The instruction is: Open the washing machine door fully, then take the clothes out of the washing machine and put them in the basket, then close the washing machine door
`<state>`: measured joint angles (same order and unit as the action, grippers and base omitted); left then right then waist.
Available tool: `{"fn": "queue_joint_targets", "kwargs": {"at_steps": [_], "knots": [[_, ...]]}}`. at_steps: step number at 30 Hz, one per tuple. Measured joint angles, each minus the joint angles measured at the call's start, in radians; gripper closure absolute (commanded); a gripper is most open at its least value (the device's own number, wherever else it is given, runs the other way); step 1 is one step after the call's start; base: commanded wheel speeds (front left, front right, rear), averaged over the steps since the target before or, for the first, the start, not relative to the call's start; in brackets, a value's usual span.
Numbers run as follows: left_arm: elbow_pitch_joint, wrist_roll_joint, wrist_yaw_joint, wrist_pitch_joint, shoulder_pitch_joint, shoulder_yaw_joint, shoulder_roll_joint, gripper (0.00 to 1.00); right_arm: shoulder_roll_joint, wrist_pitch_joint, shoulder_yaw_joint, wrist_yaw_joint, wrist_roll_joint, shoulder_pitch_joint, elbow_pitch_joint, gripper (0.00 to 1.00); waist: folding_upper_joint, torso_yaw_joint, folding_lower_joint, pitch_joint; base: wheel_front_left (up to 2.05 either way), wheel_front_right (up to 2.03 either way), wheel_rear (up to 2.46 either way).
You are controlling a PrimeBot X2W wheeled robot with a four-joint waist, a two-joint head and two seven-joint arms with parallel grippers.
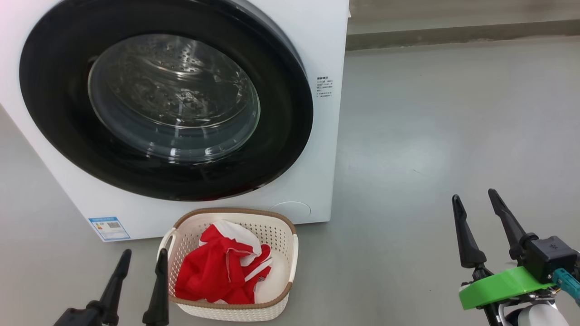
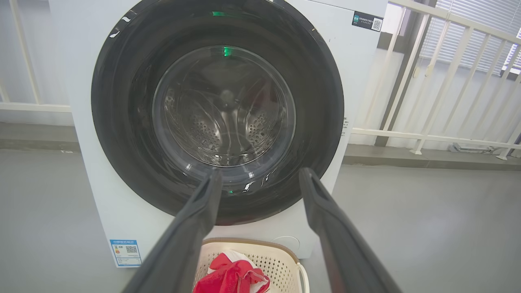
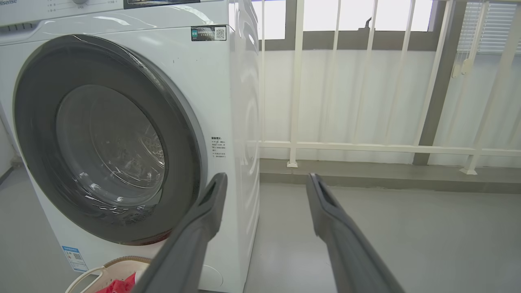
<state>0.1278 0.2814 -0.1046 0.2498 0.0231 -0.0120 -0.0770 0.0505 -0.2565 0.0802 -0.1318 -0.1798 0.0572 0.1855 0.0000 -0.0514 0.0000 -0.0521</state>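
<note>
Head view: basket (image 1: 235,211) just beside left claw (image 1: 144,251)

Long black tapered fingers (image 1: 465,240), green wrist band (image 1: 498,286)

Smooth grey floor (image 1: 453,113) w/ a soft pale sheen & a tiny dark mark (image 1: 418,172); a low grey kerb (image 1: 457,34) runs along its far edge. On the kerb stands a white railing (image 3: 366,147) of thin vert. bars w/ one horiz. rail low down near the kerb, a pale ribbed panel (image 3: 358,93) behind it & bright window glass (image 3: 346,14) above. In the right wrist view a dark upright post (image 3: 437,93) stands behind the bars, & to its right hang white slatted blinds (image 3: 482,24) w/ a small pale pull (image 3: 462,67) dangling at their left edge.
</note>
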Motion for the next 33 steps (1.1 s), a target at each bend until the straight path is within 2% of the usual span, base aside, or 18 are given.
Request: {"fn": "queue_joint_targets", "kwargs": {"at_steps": [17,18,27,33], "knots": [[-0.034,0.002,0.021,-0.002,0.008,0.001,-0.004,0.0,-0.004,0.0,0.002,0.0,0.006,-0.017,-0.009,0.0,0.0,0.005,0.0,0.003,0.0,0.0,0.0],[-0.033,0.002,0.021,-0.002,0.011,0.003,-0.002,1.0,-0.005,0.0,0.002,0.0,0.005,-0.017,-0.004,1.0,0.0,0.004,0.0,0.004,0.0,0.0,0.0],[0.066,0.005,0.021,-0.011,0.06,0.016,0.025,1.0,-0.032,0.006,0.001,0.0,-0.004,-0.081,0.1,1.0,0.0,0.005,0.0,0.004,0.0,0.0,0.0],[0.07,0.068,0.021,-0.027,0.06,0.015,0.026,1.0,-0.032,0.021,0.002,0.0,-0.07,-0.083,0.1,1.0,0.0,0.007,0.0003,0.005,0.0,0.0,0.0]]}}
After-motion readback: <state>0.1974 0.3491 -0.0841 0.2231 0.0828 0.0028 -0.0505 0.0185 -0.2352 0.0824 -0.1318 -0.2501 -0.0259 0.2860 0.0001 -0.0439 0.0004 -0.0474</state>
